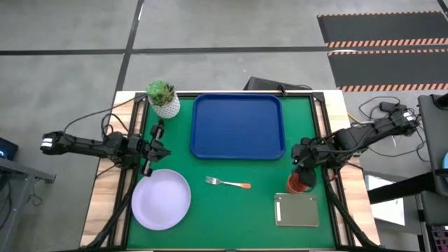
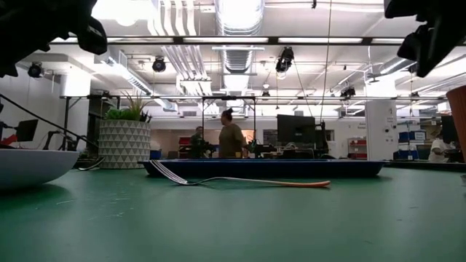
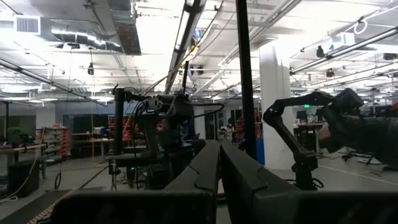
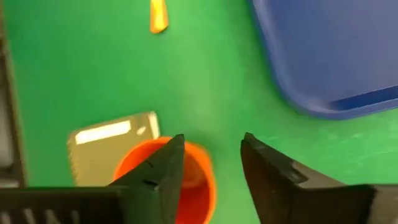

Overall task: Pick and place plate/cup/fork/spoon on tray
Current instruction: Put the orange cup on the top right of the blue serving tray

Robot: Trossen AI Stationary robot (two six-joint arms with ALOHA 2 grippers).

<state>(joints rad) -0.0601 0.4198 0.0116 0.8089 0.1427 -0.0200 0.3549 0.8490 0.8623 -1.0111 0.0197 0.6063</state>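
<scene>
The orange-red cup (image 1: pixel 299 184) stands on the green table at the right, next to the grey slab; it also shows in the right wrist view (image 4: pixel 200 186). My right gripper (image 1: pixel 302 168) (image 4: pixel 211 140) is open and hovers just above the cup, one finger over its mouth and one past its rim. The blue tray (image 1: pixel 238 126) lies at the far middle. The lavender plate (image 1: pixel 161 199) lies at the near left. The fork (image 1: pixel 227 183) lies flat between plate and cup. My left gripper (image 1: pixel 162 148) (image 3: pixel 219 155) is shut and empty, above the table beyond the plate. The spoon is out of view.
A white pot with a green plant (image 1: pixel 163 99) stands at the tray's far left corner. The grey flat slab (image 1: pixel 297 209) lies at the near right, beside the cup. Bare green table shows between the tray and the fork. People stand in the room behind the table.
</scene>
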